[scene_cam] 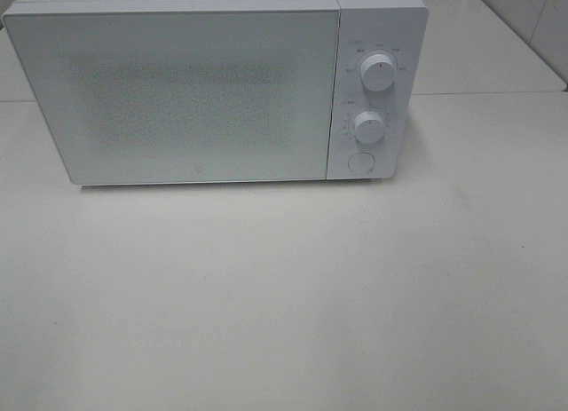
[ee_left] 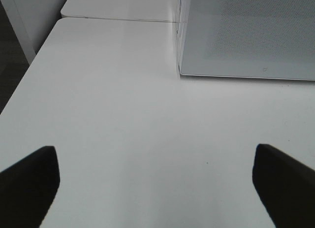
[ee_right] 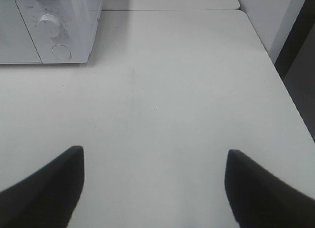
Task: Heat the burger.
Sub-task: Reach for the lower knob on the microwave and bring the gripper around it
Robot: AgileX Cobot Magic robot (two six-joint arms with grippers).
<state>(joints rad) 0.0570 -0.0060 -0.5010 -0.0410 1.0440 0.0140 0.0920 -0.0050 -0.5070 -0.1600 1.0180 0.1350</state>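
Observation:
The burger is not in view in any frame. A white microwave (scene_cam: 195, 91) stands at the back of the white table with its door shut; it has two white dials (scene_cam: 379, 74) and a round button (scene_cam: 360, 162) on its right panel. Its front corner shows in the left wrist view (ee_left: 246, 36) and its panel in the right wrist view (ee_right: 44, 26). My left gripper (ee_left: 155, 183) is open and empty above bare table. My right gripper (ee_right: 155, 183) is open and empty above bare table. Neither gripper shows in the exterior high view.
The white table (scene_cam: 284, 296) stretches in front of the microwave. Its left edge (ee_left: 19, 85) drops to a dark floor, and its right edge (ee_right: 290, 110) does the same. A seam joins a second table behind (ee_left: 118, 19).

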